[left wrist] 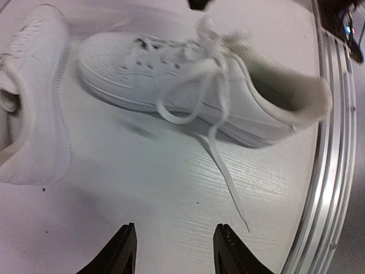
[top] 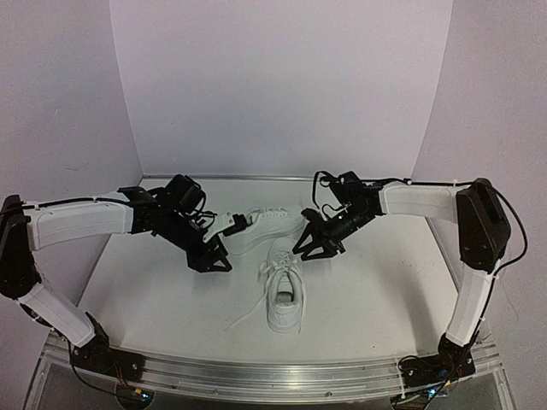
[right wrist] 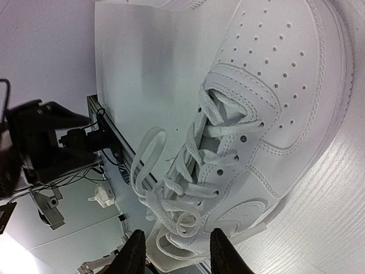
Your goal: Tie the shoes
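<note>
Two white sneakers lie on the white table. The near shoe (top: pixel 285 292) has its heel toward the front rail, and its laces (top: pixel 275 269) form loose loops at the tongue. One lace end (left wrist: pixel 229 184) trails across the table toward the rail. The far shoe (top: pixel 267 225) lies behind it and also shows in the left wrist view (left wrist: pixel 28 97). My left gripper (top: pixel 210 256) is open and empty, to the left of the near shoe (left wrist: pixel 199 85), jaws over bare table (left wrist: pixel 174 242). My right gripper (top: pixel 313 248) is open and empty, jaws (right wrist: pixel 177 244) just above the lace loops (right wrist: pixel 171 194).
An aluminium rail (top: pixel 273 376) runs along the table's front edge and shows in the left wrist view (left wrist: pixel 328 171). White walls (top: pixel 282 85) close the back and sides. My left arm (right wrist: pixel 40 137) shows beyond the near shoe in the right wrist view.
</note>
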You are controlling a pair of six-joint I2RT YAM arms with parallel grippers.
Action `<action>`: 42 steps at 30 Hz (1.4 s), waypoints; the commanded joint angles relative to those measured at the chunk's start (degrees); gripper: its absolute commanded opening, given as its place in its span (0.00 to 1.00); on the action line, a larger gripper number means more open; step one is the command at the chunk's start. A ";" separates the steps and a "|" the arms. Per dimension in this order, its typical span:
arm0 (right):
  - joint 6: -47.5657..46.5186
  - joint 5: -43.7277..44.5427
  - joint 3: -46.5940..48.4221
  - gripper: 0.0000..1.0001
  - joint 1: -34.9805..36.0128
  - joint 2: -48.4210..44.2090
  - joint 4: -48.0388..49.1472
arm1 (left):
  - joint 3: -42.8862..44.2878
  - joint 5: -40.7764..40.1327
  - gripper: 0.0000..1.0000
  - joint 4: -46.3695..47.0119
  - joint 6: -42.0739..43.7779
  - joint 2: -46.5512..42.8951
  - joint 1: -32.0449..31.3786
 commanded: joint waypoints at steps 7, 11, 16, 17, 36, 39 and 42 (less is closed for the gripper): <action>-0.39 -0.81 2.75 0.37 0.61 2.52 -0.51 | 6.98 11.16 0.54 15.93 -7.54 8.88 6.29; -0.18 -0.78 3.12 0.37 0.62 3.38 -0.53 | 9.66 12.68 0.56 16.20 -6.55 13.57 6.29; -0.34 -1.40 4.23 0.35 0.86 4.74 -0.64 | 11.97 14.73 0.59 15.57 -5.37 17.68 6.16; -0.41 -1.48 4.40 0.35 0.93 5.03 -0.73 | 12.11 14.80 0.59 15.67 -5.25 18.11 6.16; -2.81 -3.39 4.64 0.02 2.21 3.48 -3.62 | 13.27 16.88 0.61 15.51 -5.22 22.18 4.30; -2.81 -2.58 5.03 0.00 2.21 2.62 -3.78 | 13.40 17.11 0.62 15.68 -5.36 22.35 4.15; -2.72 -1.40 5.28 0.00 2.23 1.62 -3.78 | 13.65 17.78 0.63 15.80 -5.57 22.37 4.14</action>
